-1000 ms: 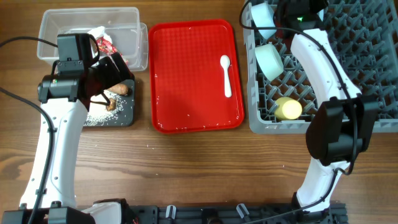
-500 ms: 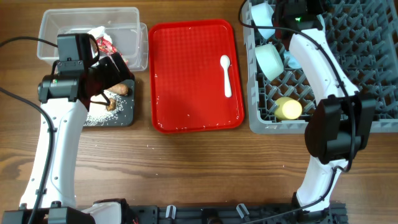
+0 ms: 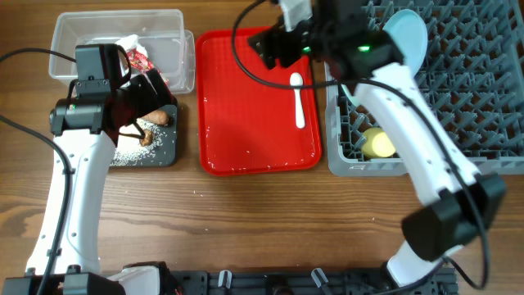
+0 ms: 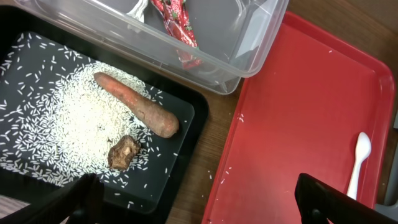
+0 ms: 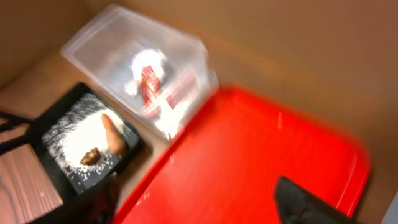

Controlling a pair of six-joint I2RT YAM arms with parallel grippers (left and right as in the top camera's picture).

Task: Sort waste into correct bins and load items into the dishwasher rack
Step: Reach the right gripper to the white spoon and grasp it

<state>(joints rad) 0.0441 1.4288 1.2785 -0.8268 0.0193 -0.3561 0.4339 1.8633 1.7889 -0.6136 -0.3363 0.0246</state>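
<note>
One white spoon (image 3: 298, 98) lies on the red tray (image 3: 246, 123), handle pointing toward the robot. The right end effector (image 3: 274, 47), nearer of the two, hovers just beyond its bowl, fingers (image 5: 298, 199) apart and empty.

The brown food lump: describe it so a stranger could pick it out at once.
Find the black tray beside the red tray. On its white rice lies an orange carrot stick; the brown lump sits beside it, smaller, darker, knobbly.
</note>
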